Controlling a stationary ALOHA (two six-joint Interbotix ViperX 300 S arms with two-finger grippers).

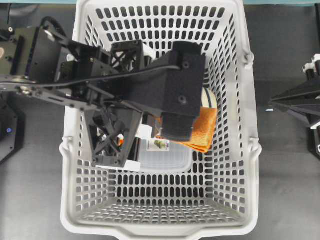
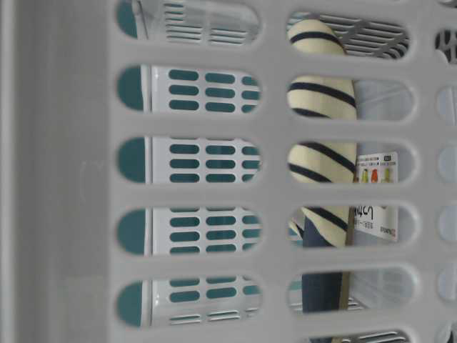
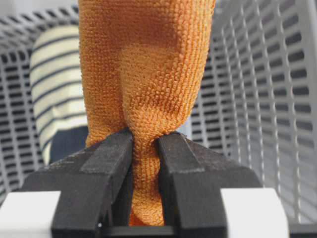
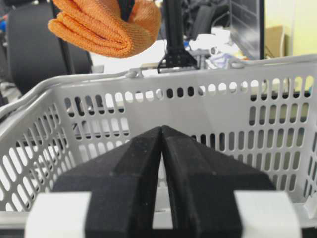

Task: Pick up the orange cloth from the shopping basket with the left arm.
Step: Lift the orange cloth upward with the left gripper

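Pinched by only a narrow fold between the left arm's black fingers, the fuzzy orange terry cloth, hanging above the grey slotted plastic basket at upper left, could slip free.

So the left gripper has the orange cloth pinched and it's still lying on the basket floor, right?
Not quite. The left gripper does pinch the orange cloth, but the cloth is not on the floor: the right wrist view shows it hanging in the air above the rim of the shopping basket.
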